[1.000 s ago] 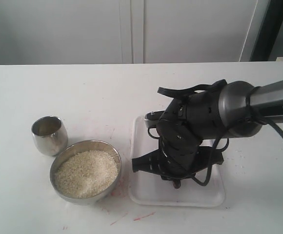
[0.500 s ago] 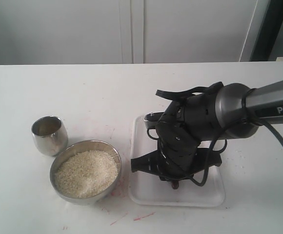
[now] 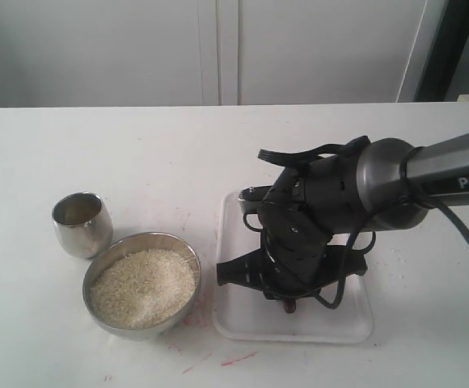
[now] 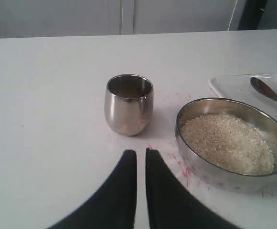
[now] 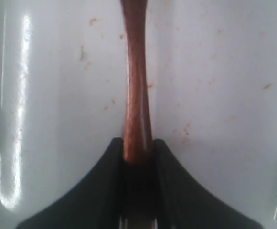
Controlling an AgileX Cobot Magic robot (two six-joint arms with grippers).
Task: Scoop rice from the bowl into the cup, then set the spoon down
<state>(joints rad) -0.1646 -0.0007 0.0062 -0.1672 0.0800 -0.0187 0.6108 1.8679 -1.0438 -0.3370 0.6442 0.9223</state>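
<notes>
The spoon (image 5: 137,95) lies on the white tray (image 5: 215,95), and my right gripper (image 5: 138,145) is shut on its handle with a finger on each side. In the exterior view the right arm hides most of the spoon; its round scoop (image 4: 266,89) shows in the left wrist view. The steel bowl (image 3: 188,252) holds a mass of rice (image 3: 143,287) and stands left of the tray. The steel cup (image 3: 81,225) stands upright just beyond the bowl's left side. My left gripper (image 4: 141,155) is shut and holds nothing, well above the table before the cup (image 4: 128,107) and bowl (image 4: 186,143).
The white tray (image 3: 242,323) lies right of the bowl, with the right arm's wrist (image 3: 331,210) over it. Red marks (image 3: 238,357) speckle the white table near the bowl. White cabinet doors (image 3: 218,48) stand behind the table.
The right arm has shifted slightly left and down over the tray over the last second, then held still. Bowl, cup and rice have not moved.
</notes>
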